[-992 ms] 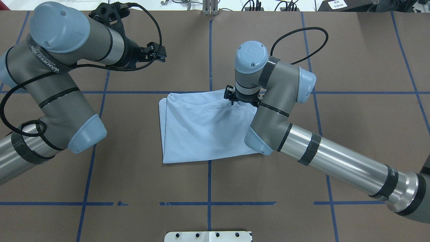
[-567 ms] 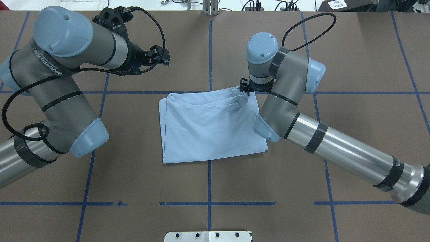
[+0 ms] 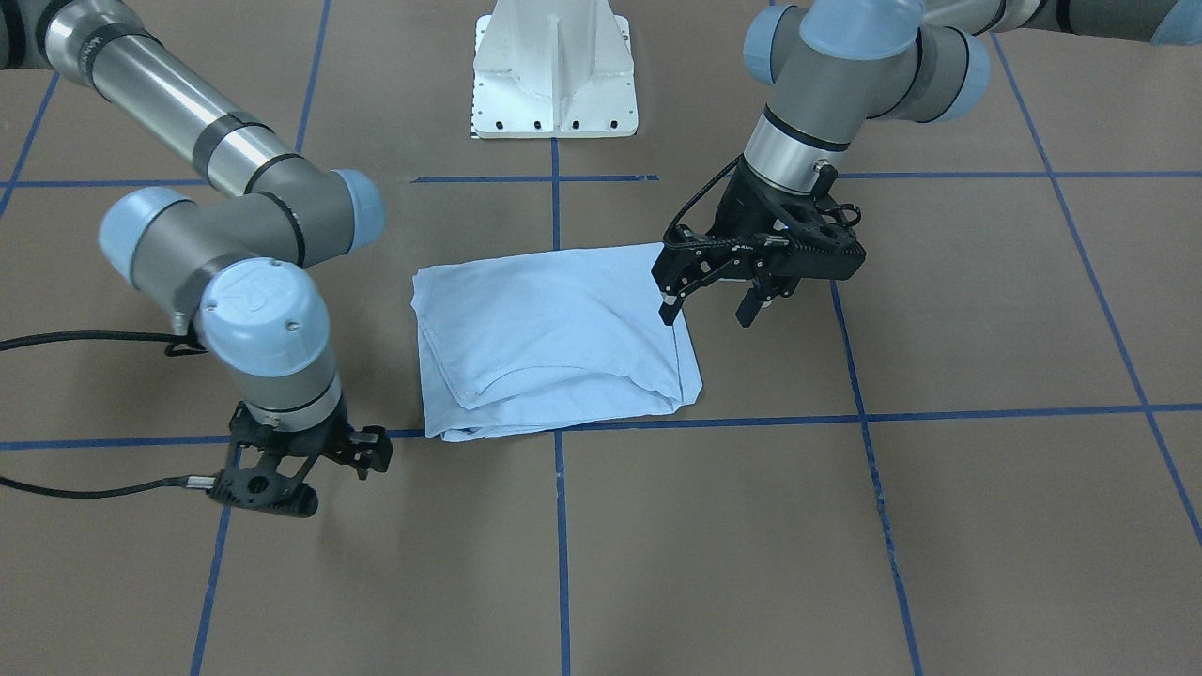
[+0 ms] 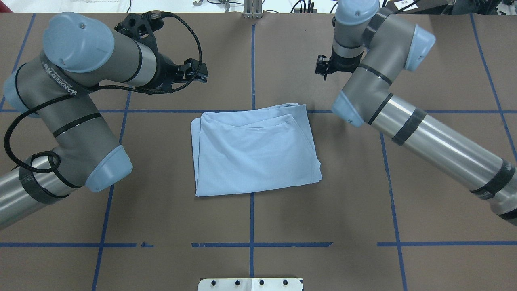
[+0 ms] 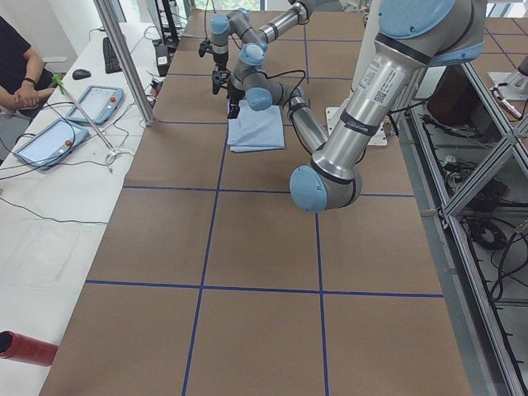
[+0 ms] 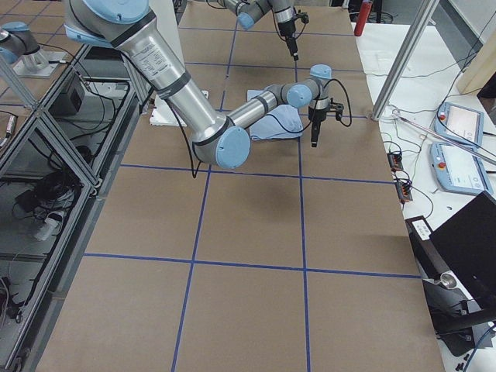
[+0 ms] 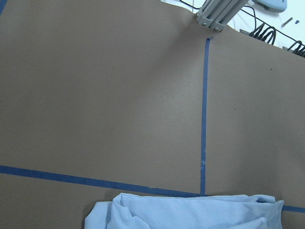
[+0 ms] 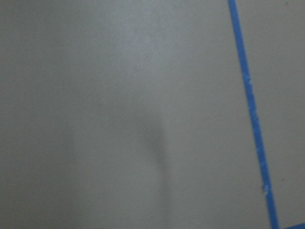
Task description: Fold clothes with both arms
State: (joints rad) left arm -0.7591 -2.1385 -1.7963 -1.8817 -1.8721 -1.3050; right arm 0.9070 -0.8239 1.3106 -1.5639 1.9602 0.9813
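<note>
- Across the table, in the front-facing view, the left gripper point(image 3: 711, 312) hangs with fingers spread and empty; the folded T-shirt point(image 3: 554, 338) lies just beside it, one fingertip over the shirt's edge. The right gripper point(image 3: 362, 453) sits off the shirt's other side, near its front corner; whether its fingers are parted I cannot tell, since the wrist covers much of it.
- From overhead, the shirt point(image 4: 254, 149) lies folded on the brown table point(image 4: 444, 182), lower in the picture than both claws. The right gripper point(image 4: 322, 68) is half hidden under its own wrist. The left gripper point(image 4: 198, 72) points toward the centre line.
- From the side views, both claws are too small to judge.
- Through the left wrist camera, only the shirt's point(image 7: 190, 212) far edge shows, cut off at the bottom.
- Through the right wrist camera, just bare table and blue tape point(image 8: 250, 114), blurred.
</note>
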